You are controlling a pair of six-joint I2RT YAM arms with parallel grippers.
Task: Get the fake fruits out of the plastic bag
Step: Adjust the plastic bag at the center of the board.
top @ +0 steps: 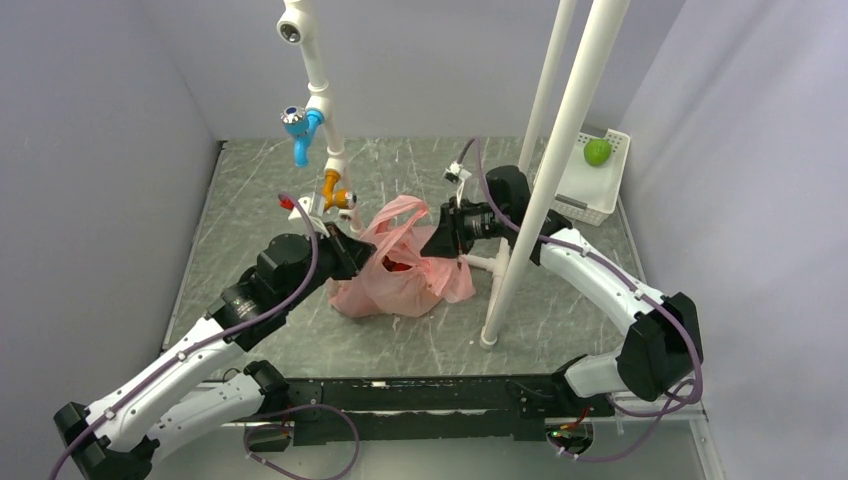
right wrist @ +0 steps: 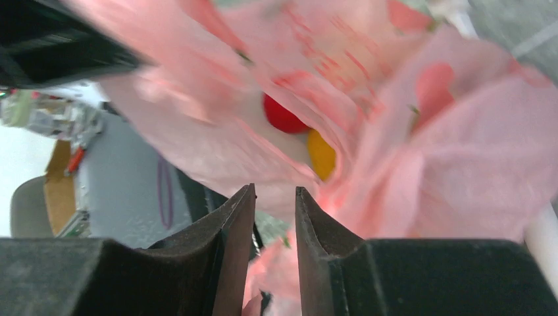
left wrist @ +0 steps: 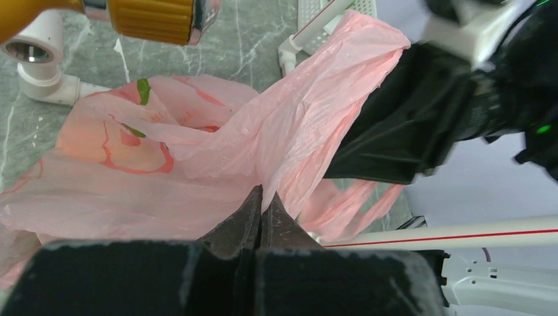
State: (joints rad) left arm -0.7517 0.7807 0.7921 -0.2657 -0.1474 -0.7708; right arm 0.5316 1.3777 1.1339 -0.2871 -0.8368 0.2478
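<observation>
The pink plastic bag (top: 400, 272) lies crumpled in the middle of the table, its mouth pulled upward. My left gripper (top: 355, 245) is shut on a fold of the bag's left rim (left wrist: 309, 112), the film pinched at my fingertips (left wrist: 263, 192). My right gripper (top: 432, 245) is at the bag's right rim, its jaws a narrow gap apart (right wrist: 275, 191), with pink film (right wrist: 460, 151) just ahead and behind the gap. Inside the bag a red fake fruit (right wrist: 283, 115) and a yellow-orange one (right wrist: 321, 155) show through the mouth; red also shows from above (top: 398, 265).
A white pipe post (top: 520, 230) stands just right of the bag, its foot near the front. A pipe with a blue tap (top: 300, 130) and a yellow fitting (top: 337, 192) hangs behind the left gripper. A white basket (top: 590, 190) with a lime-green fruit (top: 597, 152) sits back right.
</observation>
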